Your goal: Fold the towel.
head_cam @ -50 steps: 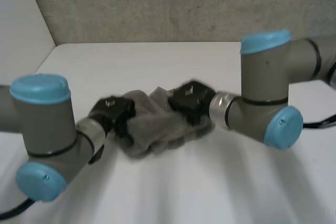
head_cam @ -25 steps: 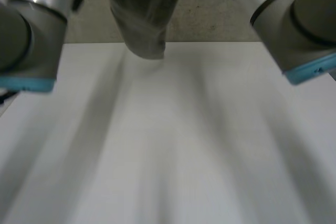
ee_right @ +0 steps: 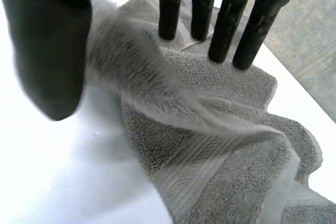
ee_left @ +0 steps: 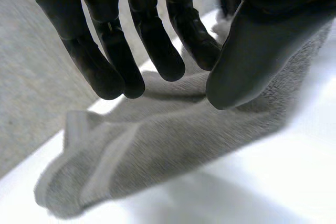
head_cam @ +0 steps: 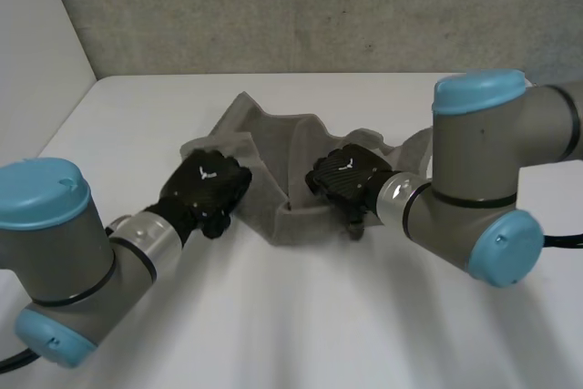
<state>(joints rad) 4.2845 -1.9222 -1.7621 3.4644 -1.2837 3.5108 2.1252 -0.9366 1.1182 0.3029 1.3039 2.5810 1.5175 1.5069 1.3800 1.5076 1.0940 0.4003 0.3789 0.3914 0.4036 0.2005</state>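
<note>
towel [head_cam: 278,148] rumpled on tabletop [head_cam: 301,316] | your left hand [head_cam: 205,190] at its 9 o'clock edge, fingers bent | right hand [head_cam: 346,179] at 3 o'clock, fingers straight, gripping nothing

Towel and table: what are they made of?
The towel looks like grey terry cloth, probably cotton: it has a fuzzy looped pile, a flat woven band and soft, floppy folds. The table looks smooth, hard and white with a faint sheen, maybe laminate or plastic; the look does not settle which.
</note>
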